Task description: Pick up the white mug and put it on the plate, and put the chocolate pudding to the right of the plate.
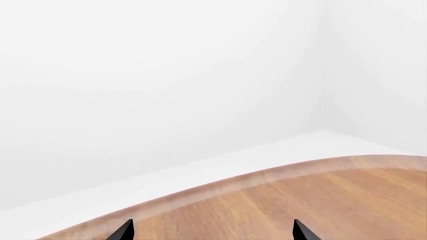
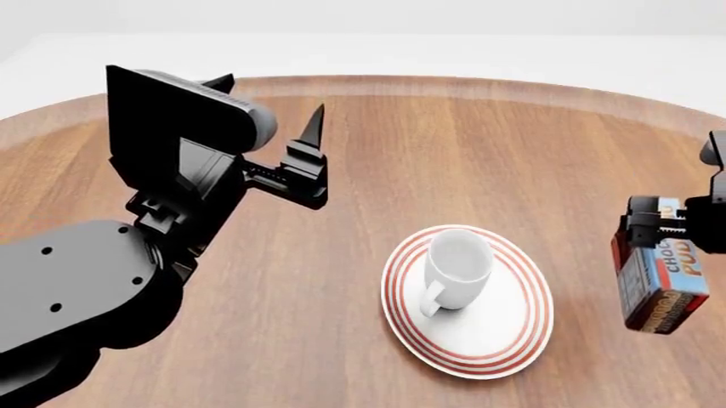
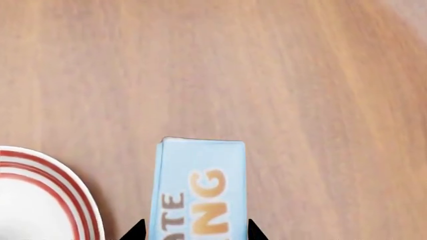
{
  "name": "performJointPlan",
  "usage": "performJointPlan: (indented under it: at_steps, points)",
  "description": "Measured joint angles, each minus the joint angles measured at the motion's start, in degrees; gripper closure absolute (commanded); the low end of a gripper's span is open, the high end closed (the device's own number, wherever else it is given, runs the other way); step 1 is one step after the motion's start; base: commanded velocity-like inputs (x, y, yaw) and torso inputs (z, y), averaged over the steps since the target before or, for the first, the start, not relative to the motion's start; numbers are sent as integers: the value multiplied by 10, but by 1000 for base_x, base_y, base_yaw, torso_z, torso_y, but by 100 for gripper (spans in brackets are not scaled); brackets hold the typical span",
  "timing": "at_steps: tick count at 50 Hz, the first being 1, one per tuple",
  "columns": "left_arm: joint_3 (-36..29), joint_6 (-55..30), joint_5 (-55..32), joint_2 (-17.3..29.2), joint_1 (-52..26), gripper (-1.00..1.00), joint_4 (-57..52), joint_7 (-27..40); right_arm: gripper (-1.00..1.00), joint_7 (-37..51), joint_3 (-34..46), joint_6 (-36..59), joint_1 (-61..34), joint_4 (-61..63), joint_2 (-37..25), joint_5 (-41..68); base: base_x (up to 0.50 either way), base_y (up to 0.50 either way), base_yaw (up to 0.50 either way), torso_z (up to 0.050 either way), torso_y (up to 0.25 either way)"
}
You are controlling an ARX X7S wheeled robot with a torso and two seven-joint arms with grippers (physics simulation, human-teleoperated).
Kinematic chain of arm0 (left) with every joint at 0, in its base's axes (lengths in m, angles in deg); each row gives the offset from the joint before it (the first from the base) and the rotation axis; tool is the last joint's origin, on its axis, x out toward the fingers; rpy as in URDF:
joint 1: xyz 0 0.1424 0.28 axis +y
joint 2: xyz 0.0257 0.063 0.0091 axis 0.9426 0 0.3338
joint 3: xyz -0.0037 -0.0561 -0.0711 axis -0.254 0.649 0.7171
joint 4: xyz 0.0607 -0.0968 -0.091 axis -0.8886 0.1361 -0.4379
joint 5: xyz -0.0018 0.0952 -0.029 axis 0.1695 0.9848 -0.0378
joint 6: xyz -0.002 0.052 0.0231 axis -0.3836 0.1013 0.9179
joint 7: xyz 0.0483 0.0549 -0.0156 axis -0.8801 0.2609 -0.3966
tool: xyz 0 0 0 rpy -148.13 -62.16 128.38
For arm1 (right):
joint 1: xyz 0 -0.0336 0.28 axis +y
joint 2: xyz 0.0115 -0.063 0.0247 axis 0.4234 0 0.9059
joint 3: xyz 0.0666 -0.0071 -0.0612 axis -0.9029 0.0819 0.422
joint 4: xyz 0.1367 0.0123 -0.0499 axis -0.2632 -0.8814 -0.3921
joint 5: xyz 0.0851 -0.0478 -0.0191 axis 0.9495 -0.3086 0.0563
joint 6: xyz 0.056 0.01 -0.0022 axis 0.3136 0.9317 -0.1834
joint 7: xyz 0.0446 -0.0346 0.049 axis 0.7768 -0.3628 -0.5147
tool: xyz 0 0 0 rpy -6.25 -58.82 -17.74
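Wooden table (image 2: 477,153): only head view shows white mug (image 2: 455,270).

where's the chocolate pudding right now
In the head view the chocolate pudding is at the far right, gripped by the right pincer, just right of the plate.

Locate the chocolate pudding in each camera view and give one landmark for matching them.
Head view: chocolate pudding at the right edge, in the right gripper.
Right wrist view: bottom centre, between the gripper tips.
Left wrist view: not in it.
Shared landmark: the plate, beside the carton in both.
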Motion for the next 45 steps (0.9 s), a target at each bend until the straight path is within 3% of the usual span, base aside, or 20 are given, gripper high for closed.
performJointPlan:
  at_steps: [38,39,45]
  points:
    - [-1,-3,3,-5,6,-100,3,-1,100,-39,10,-46,55,-66,28,-22,0,0,0,0,0]
    - [-1,-3,4,-5,6,-100,3,-1,-100,-39,10,-47,56,-66,28,-22,0,0,0,0,0]
    - [-1,-3,4,-5,7,-100,4,-2,-100,-40,8,-49,60,-67,29,-25,0,0,0,0,0]
